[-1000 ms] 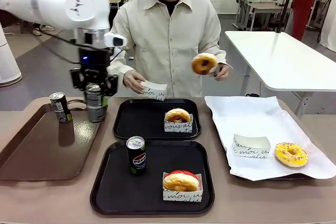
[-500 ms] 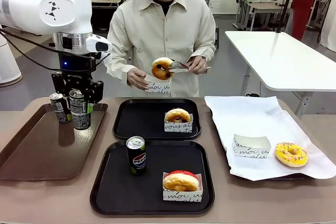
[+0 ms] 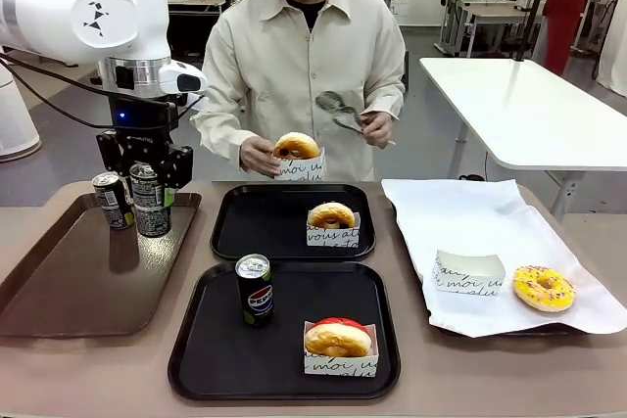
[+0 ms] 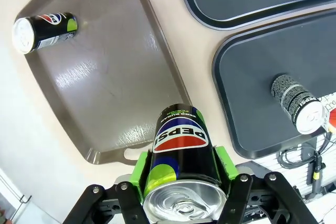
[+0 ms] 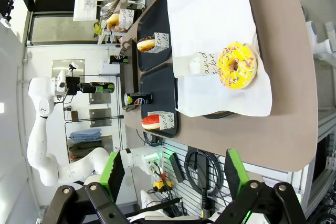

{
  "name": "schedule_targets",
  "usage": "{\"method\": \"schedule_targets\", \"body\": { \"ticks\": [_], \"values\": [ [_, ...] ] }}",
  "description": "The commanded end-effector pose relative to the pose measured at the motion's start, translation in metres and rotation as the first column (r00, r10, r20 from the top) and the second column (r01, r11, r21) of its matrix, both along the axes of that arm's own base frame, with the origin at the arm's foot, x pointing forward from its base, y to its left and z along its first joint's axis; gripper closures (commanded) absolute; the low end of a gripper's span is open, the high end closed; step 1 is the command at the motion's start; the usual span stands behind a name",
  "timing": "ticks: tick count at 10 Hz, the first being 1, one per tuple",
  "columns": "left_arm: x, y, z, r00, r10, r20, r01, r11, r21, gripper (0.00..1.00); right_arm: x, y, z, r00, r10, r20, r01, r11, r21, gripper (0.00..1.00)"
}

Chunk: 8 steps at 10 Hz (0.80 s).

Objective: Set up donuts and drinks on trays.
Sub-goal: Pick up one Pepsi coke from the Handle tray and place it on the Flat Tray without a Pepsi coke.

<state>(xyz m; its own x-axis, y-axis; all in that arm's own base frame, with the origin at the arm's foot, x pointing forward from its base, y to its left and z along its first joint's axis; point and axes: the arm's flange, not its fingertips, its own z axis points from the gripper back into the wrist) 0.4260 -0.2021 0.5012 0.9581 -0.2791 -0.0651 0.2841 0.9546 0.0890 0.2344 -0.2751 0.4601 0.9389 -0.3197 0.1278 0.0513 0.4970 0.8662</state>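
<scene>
Since the earlier frame the person's donut (image 3: 296, 147) has gone into its paper box (image 3: 303, 170), and the left gripper (image 3: 146, 175) — clamped on a soda can (image 3: 152, 210) — has shifted left over the brown tray (image 3: 69, 281). By now the near black tray (image 3: 216, 364) looks complete; the far black tray (image 3: 257, 232) lacks its drink. On the right gripper (image 5: 170, 182) the jaws stand apart, empty.
</scene>
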Motion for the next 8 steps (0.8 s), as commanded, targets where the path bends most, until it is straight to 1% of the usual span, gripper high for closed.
{"method": "schedule_targets", "body": {
  "ticks": [1, 2, 3, 7, 8],
  "values": [
    [0.005, 0.0, 0.0, 1.0, 0.008, 0.017, -0.008, 1.0, -0.008, 0.4, 0.001, -0.001, 0.0, 1.0, 0.0, 0.017, 0.0, 1.0, 0.016, 0.0],
    [0.015, -0.003, 0.003, 1.0, 0.008, 0.009, -0.008, 1.0, -0.009, 0.4, 0.001, -0.001, 0.0, 1.0, 0.0, 0.017, 0.0, 1.0, 0.016, 0.0],
    [0.018, -0.005, 0.003, 1.0, 0.009, 0.004, -0.009, 1.0, -0.013, 0.4, 0.001, -0.001, 0.0, 1.0, 0.0, 0.017, 0.0, 1.0, 0.016, 0.0],
    [0.016, -0.009, 0.0, 1.0, -0.005, 0.003, 0.005, 1.0, -0.002, 0.4, 0.001, -0.001, 0.0, 1.0, 0.0, 0.017, 0.0, 1.0, 0.016, 0.0],
    [0.019, -0.01, 0.001, 1.0, -0.01, -0.002, 0.01, 1.0, 0.0, 0.4, 0.001, -0.001, 0.0, 1.0, 0.0, 0.017, 0.0, 1.0, 0.016, 0.0]
  ]
}}
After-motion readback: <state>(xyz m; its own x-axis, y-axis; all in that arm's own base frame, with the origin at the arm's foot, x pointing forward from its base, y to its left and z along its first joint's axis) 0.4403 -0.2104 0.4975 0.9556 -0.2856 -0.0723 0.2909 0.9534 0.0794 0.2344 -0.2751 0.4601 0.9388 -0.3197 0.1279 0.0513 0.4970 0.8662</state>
